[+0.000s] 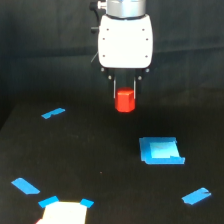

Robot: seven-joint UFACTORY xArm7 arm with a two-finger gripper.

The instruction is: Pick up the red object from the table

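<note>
The red object (124, 100) is a small red-orange block held between the two dark fingers of my gripper (125, 94). It hangs clear above the black table (100, 160), not touching it. The gripper's white body is directly above the block, with the fingers pointing straight down and closed on the block's sides.
A flat blue square piece (161, 151) lies on the table to the exterior view's right, below the gripper. Small blue tape strips lie at the left (53, 113), lower left (25, 186) and lower right (196, 196). A white patch with blue corners (64, 212) sits at the bottom edge.
</note>
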